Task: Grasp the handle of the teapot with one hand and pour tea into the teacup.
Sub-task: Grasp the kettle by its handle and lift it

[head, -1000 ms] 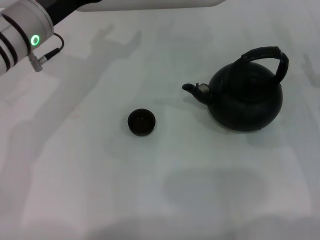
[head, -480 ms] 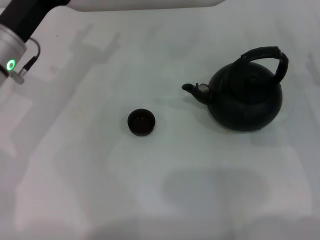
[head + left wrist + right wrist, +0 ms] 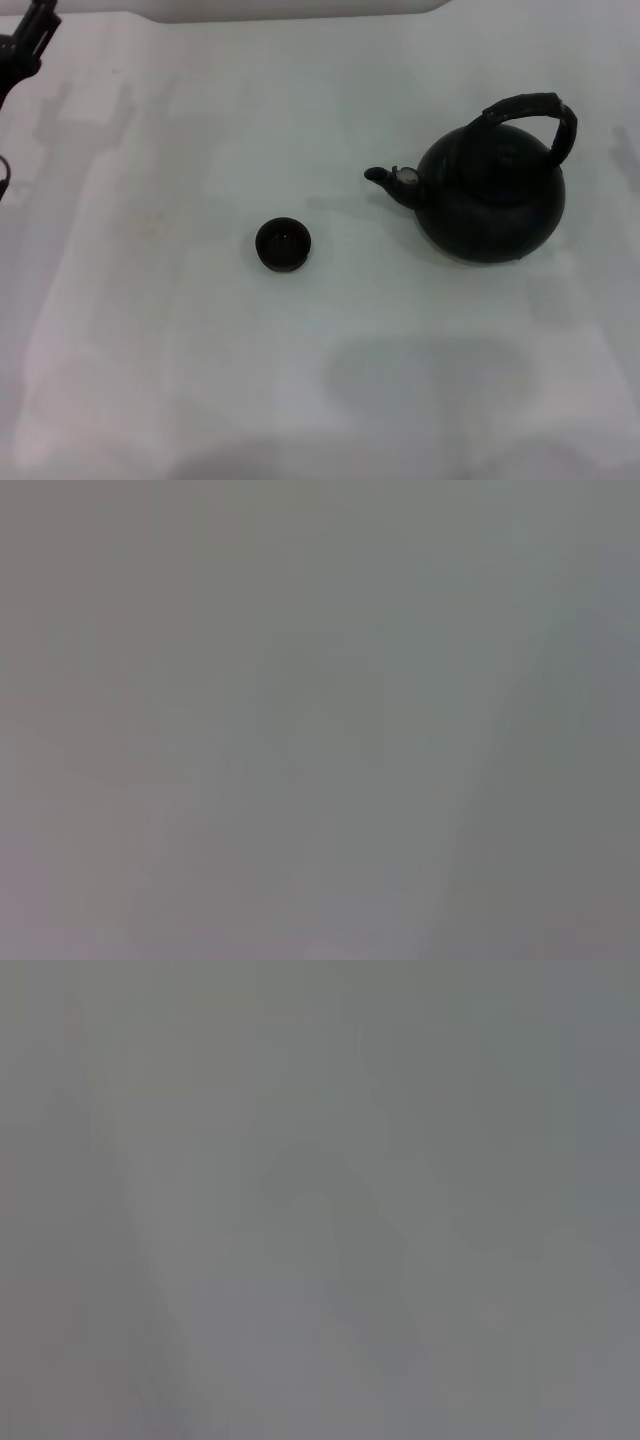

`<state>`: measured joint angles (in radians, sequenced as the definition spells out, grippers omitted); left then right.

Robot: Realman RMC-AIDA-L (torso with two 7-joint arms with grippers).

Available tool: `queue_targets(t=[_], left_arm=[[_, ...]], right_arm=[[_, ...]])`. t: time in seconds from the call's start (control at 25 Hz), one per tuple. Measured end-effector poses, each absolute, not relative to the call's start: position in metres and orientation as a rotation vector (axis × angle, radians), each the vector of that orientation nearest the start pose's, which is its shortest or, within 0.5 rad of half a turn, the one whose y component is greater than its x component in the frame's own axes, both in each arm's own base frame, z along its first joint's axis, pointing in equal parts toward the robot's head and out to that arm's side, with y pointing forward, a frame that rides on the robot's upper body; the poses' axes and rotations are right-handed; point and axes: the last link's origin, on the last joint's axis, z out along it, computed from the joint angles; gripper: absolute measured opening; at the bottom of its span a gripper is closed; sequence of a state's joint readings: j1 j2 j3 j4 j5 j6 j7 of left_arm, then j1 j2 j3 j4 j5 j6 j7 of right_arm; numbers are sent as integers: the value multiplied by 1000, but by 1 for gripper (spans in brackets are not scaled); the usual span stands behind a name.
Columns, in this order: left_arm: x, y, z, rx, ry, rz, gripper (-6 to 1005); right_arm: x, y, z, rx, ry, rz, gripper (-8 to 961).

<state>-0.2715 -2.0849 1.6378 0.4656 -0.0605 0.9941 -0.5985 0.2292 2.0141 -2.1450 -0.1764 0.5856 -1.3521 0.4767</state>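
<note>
The teapot (image 3: 490, 195) stood upright on the white bench (image 3: 200, 380) toward the robot's right, its short spout pointing left toward the teacup (image 3: 283, 244). The handle (image 3: 535, 115) arched over the top of the pot, with nothing touching it. The teacup sat alone near the middle of the bench, well apart from the spout, mouth up. Only a dark sliver of the left gripper (image 3: 22, 50) showed at the far left corner of the head view, high above the bench edge and far from both the cup and the pot; whether its fingers were spread or closed could not be told. The right gripper did not appear in the head view. Both wrist views showed only a plain grey surface with faint shadows, no fingers and no task things.
</note>
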Motion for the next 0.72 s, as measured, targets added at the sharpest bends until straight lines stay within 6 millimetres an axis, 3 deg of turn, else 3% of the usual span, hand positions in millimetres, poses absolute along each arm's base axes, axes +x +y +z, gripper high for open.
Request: queue_targets(t=[0.24,0.36,0.72], left_arm=[[-317,333,10,-1541,-760,-1008,862],[-312,335,8,-1565,-739,-1015,862],[-311,341,2,-1595,-741,-1000,861]], right_arm=[[360,236,-2,-1671,727,969,813],[356,231,-11,-1734,743,982,812],[342,256,-29,-1861,749,949,811]])
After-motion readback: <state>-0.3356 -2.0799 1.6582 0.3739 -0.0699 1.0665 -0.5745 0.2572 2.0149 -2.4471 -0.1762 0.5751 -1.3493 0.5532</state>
